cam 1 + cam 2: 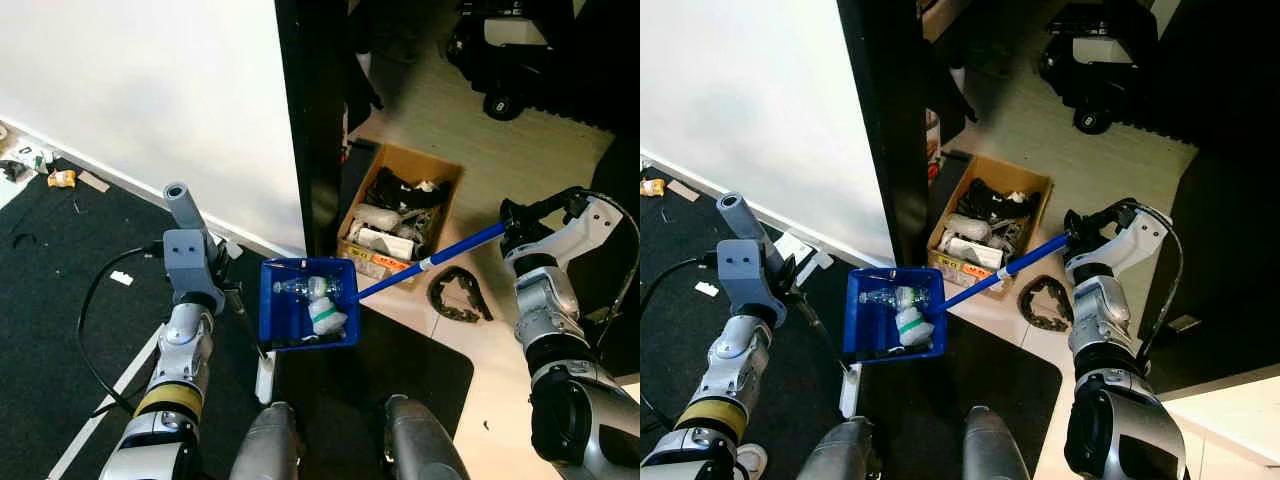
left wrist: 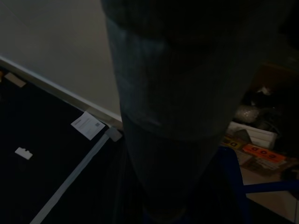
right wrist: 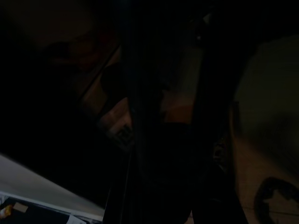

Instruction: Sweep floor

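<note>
We are holding the blue plastic dustpan (image 1: 308,303) by its long blue handle (image 1: 430,261), our right gripper (image 1: 513,228) clamped on the far end, the pan hovering over the black mat (image 1: 420,370). It is probably light but tippy, with a clear plastic bottle (image 1: 305,287) inside that could roll out. Our left gripper (image 1: 232,293) is carrying a thin dark rod (image 1: 246,322); we cannot tell how its jaws stand, and both wrist views are too dark to help.

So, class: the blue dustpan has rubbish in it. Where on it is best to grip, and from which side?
Grip the long blue handle, well away from the dustpan. It slants up toward the robot's right, so approach from that side, fingers closing across the shaft. Holding it there probably keeps the tray level, so the bottle stays in. The right gripper is already at its upper end.
</note>
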Motion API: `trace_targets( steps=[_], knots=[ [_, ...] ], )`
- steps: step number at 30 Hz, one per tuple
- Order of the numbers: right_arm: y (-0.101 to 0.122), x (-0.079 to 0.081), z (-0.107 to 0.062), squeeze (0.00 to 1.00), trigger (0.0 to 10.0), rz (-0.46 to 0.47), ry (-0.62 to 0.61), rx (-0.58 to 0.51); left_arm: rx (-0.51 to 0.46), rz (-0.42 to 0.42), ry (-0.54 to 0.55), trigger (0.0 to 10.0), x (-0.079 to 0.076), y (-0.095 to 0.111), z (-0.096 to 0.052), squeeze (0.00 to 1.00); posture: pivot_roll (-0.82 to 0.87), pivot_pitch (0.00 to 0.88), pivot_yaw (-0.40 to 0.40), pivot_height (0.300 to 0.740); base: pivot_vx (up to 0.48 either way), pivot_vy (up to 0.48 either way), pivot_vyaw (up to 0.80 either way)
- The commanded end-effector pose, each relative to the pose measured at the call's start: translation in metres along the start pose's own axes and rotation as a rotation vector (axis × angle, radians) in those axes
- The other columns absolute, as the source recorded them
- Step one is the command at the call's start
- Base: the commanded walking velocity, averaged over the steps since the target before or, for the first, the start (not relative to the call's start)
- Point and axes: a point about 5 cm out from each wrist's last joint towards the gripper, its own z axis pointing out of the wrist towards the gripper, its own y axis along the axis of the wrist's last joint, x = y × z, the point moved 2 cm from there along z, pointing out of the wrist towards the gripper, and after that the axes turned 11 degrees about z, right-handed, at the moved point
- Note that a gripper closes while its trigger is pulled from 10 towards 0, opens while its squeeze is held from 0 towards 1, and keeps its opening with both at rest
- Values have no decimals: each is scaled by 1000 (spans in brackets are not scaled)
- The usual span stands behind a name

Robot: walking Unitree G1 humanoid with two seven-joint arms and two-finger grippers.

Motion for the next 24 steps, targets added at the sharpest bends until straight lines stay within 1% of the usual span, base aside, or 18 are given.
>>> trace_targets(
  steps=[1,4,6,7,10,11,12,13,14,16,17,20,21,24],
  knots=[
    [4,6,3,0,10000,19,24,-19,-4,8,14,10000,3,1,0,0,6,77,-4,740,0,0,0],
    [10,5,5,0,10000,13,15,-41,-3,7,17,10000,3,1,0,0,6,77,-4,740,0,0,0],
    [20,4,7,0,10000,1,-8,-80,0,8,17,10000,3,0,0,0,6,77,-4,740,0,0,0],
    [34,-3,9,0,10000,-32,-66,-133,3,10,15,10000,3,0,-1,0,4,77,-4,740,0,0,0],
    [44,-8,9,0,10000,-53,-103,-163,4,7,14,10000,3,-1,-1,0,5,77,-3,740,0,0,0],
    [50,-11,9,0,10000,-85,-135,-182,3,3,10,10000,2,-1,-1,0,5,77,-3,740,0,0,0],
    [50,-11,9,0,10000,-85,-135,-182,3,3,10,10000,2,-1,-1,0,5,77,-3,740,0,0,0],
    [67,-20,8,0,10000,-136,-210,-236,7,-1,-8,10000,-1,-1,-1,0,7,77,-3,740,0,0,0],
    [67,-20,8,0,10000,-136,-210,-236,7,-1,-8,10000,-1,-1,-1,0,7,77,-3,740,0,0,0],
    [85,-28,7,0,10000,-144,-277,-292,15,14,-26,10000,-4,-2,-1,0,8,78,-3,740,0,0,0],
    [85,-28,7,0,10000,-144,-277,-292,15,14,-26,10000,-4,-2,-1,0,8,78,-3,740,0,0,0],
    [115,-32,6,0,10000,-131,-323,-396,41,14,-36,10000,-5,-6,-1,0,5,76,3,740,0,0,0],
    [115,-32,6,0,10000,-131,-323,-396,41,14,-36,10000,-5,-6,-1,0,5,76,3,740,0,0,0],
    [136,-35,6,0,10000,-99,-352,-461,51,16,-51,10000,-6,-7,-1,0,4,73,2,740,0,0,0]
  ],
)
